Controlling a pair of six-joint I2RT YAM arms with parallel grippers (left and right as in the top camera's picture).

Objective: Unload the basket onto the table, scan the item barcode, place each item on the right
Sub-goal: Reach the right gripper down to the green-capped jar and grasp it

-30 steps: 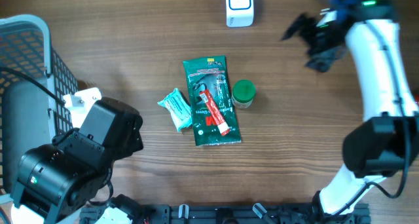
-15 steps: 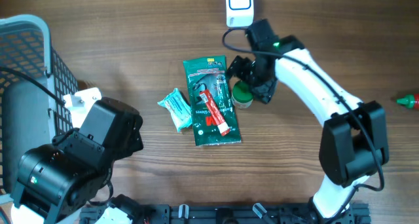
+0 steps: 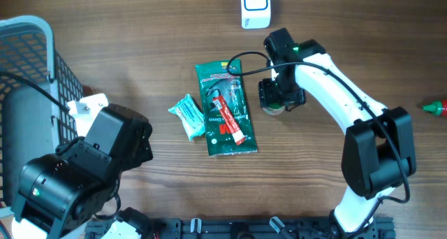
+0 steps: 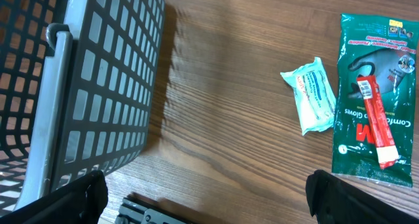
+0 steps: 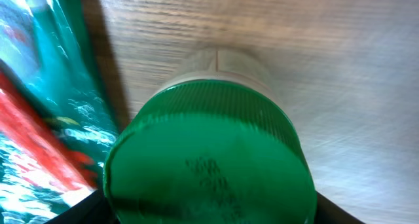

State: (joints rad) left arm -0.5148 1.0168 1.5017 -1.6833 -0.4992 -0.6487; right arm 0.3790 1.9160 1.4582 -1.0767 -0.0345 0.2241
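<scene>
Clearly upright: green-lidded jar point(image 5: 203, 158), lid skyward, long axis vertical.

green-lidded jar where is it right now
The green-lidded jar fills the right wrist view; overhead it stands right of centre, just right of the green glove packet, under the right gripper.

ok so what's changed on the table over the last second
The right end effector swung in from the far right of the table and came down over the green-lidded jar, with a finger on either side of it. Whether it grips the jar yet can't be told. The gloves pack, wipes packet, scanner and left end effector stayed put.
</scene>
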